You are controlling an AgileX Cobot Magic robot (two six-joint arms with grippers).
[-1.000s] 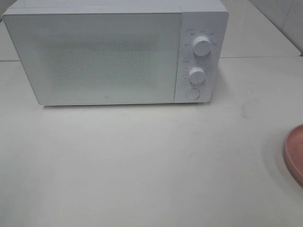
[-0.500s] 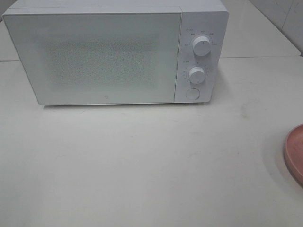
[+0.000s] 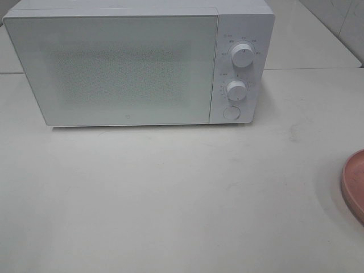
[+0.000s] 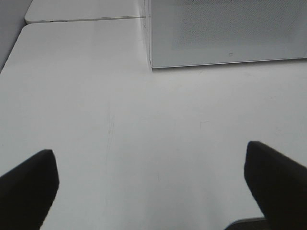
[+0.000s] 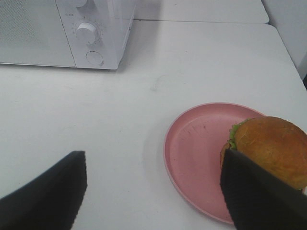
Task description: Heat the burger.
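The burger (image 5: 271, 143), with a glossy brown bun and green lettuce at its edge, sits on the right side of a pink plate (image 5: 196, 148); it shows only in the right wrist view. My right gripper (image 5: 153, 191) is open above the table, and one dark finger (image 5: 254, 191) partly covers the burger's near side. Nothing lies between the fingers. My left gripper (image 4: 151, 187) is open over bare table in front of the white microwave (image 4: 225, 33). The microwave (image 3: 125, 68) has its door shut. Neither gripper appears in the exterior high view.
Only a sliver of the pink plate (image 3: 355, 182) shows at the right edge of the exterior high view. On the microwave's right panel are two knobs (image 3: 243, 56) (image 3: 235, 89) and a round button (image 3: 231, 112). A seam between tables runs behind the microwave.
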